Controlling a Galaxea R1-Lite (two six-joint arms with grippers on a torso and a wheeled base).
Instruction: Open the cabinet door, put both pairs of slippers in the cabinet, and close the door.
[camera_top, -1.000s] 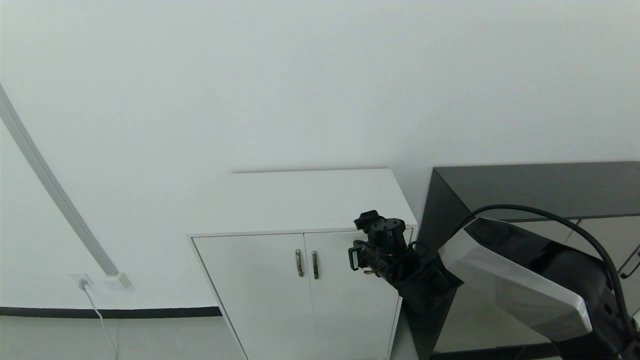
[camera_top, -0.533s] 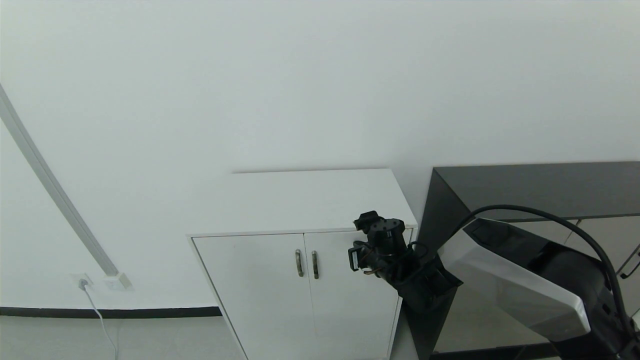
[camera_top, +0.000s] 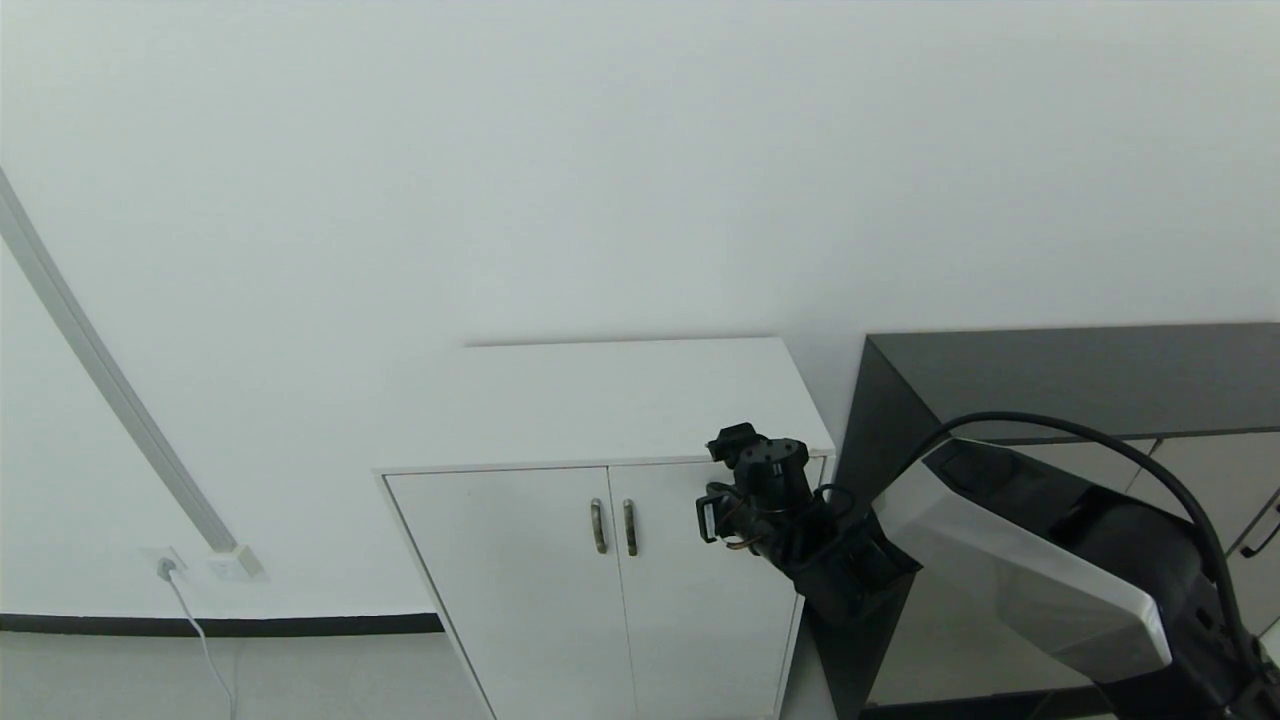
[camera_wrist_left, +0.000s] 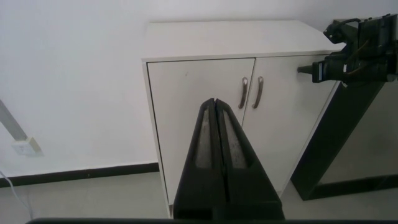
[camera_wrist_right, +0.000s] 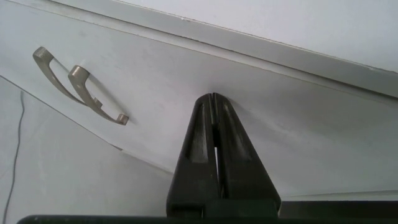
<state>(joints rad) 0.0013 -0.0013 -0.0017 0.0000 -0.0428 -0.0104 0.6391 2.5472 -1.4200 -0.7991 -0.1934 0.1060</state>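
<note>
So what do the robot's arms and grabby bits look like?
The right arm has a smooth white-and-grey shell over black parts, with a black cable looping above it. Its wrist is a chunky black cylinder. The left gripper and right gripper each have long black jaws that taper to a narrow tip, like a beak.

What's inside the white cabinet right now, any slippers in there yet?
Only the outside of the cabinet shows: both doors are shut, handles side by side at the middle seam. They cover the interior, so its contents cannot be told.
</note>
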